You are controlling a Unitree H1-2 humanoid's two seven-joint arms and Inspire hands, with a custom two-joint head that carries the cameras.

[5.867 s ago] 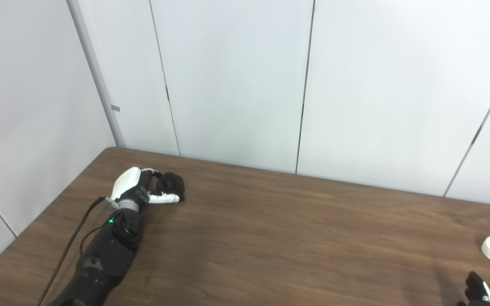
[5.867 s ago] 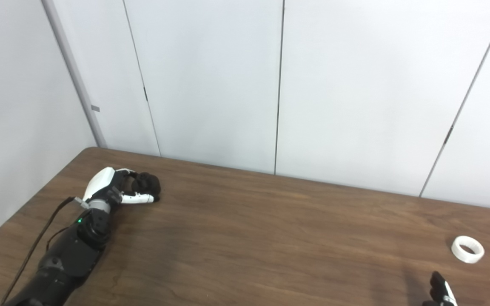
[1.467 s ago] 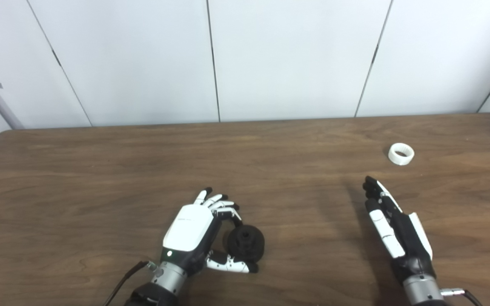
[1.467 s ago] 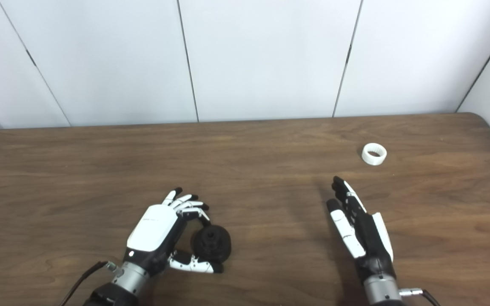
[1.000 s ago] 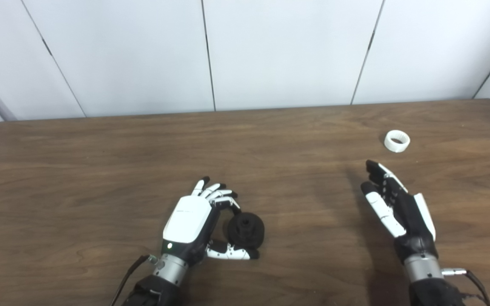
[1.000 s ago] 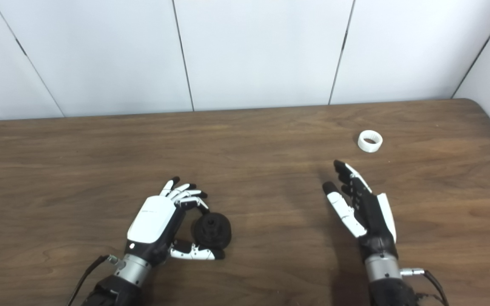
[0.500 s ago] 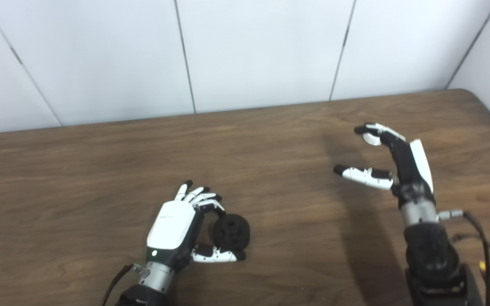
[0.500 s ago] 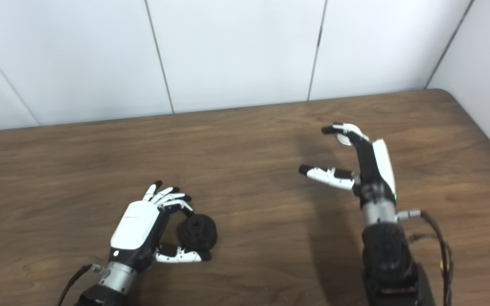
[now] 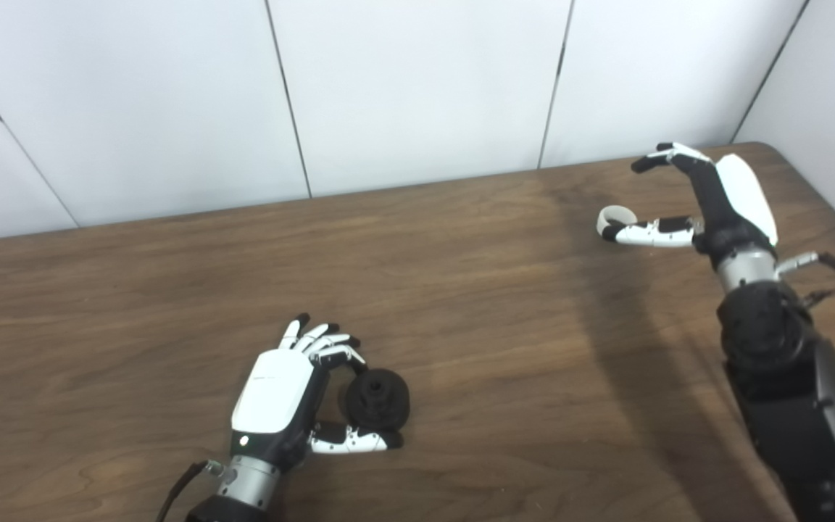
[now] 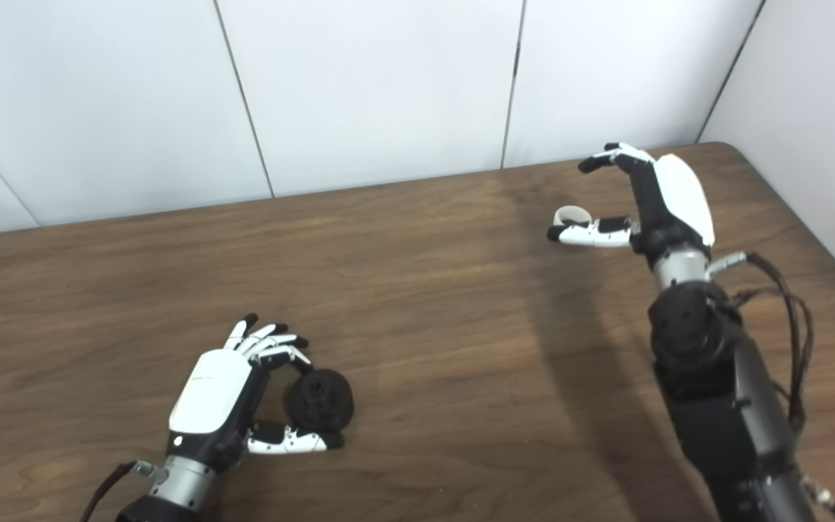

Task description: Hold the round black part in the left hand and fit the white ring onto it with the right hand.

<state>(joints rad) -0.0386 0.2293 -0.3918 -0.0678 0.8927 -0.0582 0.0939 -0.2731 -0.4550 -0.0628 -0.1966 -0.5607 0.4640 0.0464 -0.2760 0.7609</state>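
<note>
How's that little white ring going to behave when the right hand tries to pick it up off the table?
The white ring looks small, thin-walled and rigid, so probably light and apt to skid on the smooth table when nudged. It lies flat now; tipped on edge it would likely roll. The right hand, open beside it, has little to pinch.

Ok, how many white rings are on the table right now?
1. The ring lies near the table's far right corner, just behind the right robot hand's thumb, which partly hides it. No other shows; the arms cover some tabletop.
</note>
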